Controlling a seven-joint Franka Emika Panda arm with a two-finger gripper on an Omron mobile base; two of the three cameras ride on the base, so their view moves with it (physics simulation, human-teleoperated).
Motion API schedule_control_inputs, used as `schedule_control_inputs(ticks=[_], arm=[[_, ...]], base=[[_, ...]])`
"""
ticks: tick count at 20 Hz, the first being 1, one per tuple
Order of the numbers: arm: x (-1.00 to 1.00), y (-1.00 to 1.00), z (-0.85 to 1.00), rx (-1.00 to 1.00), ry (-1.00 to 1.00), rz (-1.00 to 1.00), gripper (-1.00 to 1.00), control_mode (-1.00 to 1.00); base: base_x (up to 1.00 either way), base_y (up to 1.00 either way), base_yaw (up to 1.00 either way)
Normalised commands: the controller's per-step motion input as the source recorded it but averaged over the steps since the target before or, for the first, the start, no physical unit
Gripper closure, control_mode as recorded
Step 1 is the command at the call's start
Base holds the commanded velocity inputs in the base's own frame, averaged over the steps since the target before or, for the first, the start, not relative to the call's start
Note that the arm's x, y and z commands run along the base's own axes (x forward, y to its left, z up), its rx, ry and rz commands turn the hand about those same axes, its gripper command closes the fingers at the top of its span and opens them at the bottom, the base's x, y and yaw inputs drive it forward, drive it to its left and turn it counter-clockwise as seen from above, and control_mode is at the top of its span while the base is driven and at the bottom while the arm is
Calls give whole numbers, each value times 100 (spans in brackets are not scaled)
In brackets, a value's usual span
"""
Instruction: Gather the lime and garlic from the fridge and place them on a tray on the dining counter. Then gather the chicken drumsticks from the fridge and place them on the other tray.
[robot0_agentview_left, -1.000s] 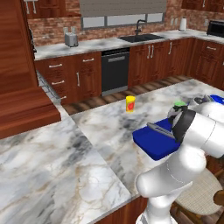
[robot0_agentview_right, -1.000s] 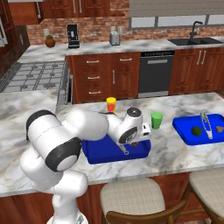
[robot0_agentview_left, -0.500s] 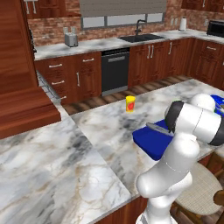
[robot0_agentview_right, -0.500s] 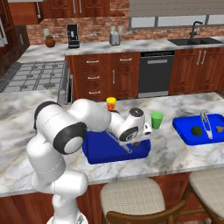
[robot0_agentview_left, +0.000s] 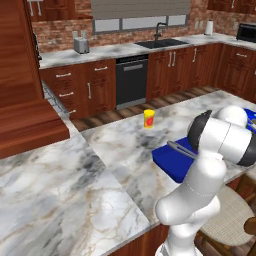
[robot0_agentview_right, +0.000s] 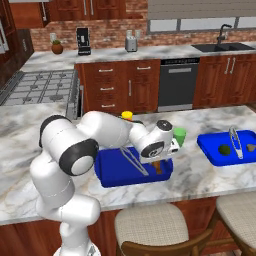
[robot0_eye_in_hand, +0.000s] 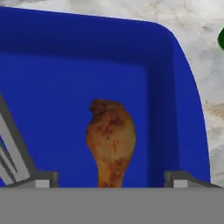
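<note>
Where fingers (robot0_eye_in_hand: 109, 177) gripped before, now wide around drumstick (robot0_eye_in_hand: 110, 140).

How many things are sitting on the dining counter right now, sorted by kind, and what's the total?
Blue trays: 2, near one and far one
Chicken drumsticks: 1, in the near tray
Limes: 1, in the far tray
Green cups: 1
Yellow containers: 1
Tongs: 2, one in each tray
Garlic: 1, in the far tray
Total: 9

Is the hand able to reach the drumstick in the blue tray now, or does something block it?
Probably yes. The hand hangs open right over the drumstick, which lies on the blue tray floor; the grey tongs lie aside.
</note>
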Motion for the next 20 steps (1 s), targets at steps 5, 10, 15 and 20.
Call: schedule_control_inputs(ticks=[5, 10, 15, 20], arm=[[-55, -3, 98, 1, 1, -4, -100, -100], [-79, 25, 100, 0, 0, -12, -100, -100], [-100, 43, 96, 0, 0, -20, -100, -100], [-100, 93, 33, 1, -16, -32, -100, -100]], base=[[0, 0, 0], [0, 0, 0], [0, 0, 0], [0, 0, 0]])
